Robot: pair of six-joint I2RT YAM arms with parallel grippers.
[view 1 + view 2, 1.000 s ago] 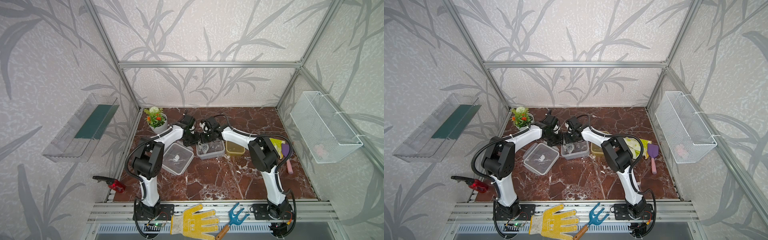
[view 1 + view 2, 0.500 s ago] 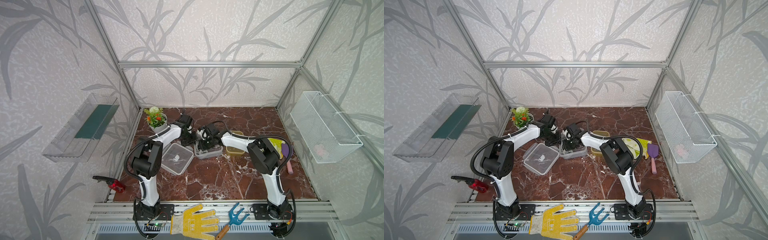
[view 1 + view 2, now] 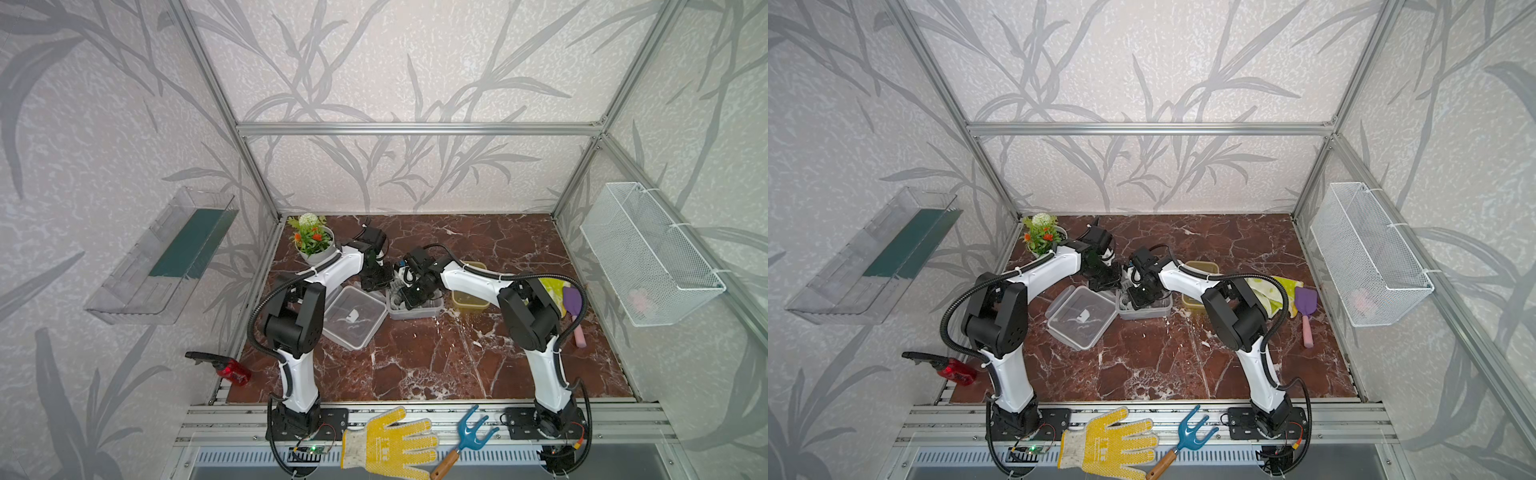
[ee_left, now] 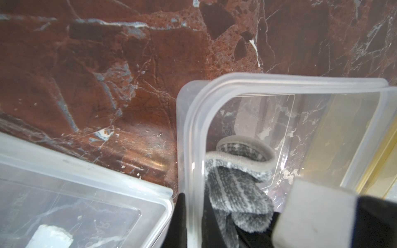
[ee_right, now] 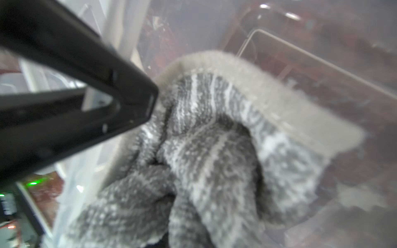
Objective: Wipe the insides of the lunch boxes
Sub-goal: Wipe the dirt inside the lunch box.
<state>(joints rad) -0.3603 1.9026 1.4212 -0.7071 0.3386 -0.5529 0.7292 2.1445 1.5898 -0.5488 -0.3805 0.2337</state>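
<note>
Slippage: left gripper (image 4: 195, 203) pinches clear lunch box (image 4: 279, 84) at lower centre; right gripper (image 3: 407, 293), clamping grey cloth (image 5: 214, 150) (bunched), could yank it free.

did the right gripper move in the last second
Yes. Against the unmoved amber lunch box, the right gripper, shut on the grey cloth, has come toward the front and down into the clear lunch box.

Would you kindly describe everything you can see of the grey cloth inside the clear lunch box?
The grey cloth is a fluffy, terry-like rag, striped dark grey and white, with a plain light-grey hem. It lies crumpled inside the open clear lunch box, on its floor near one corner. Its bunched end gathers at the right gripper, which reaches into the box.
</note>
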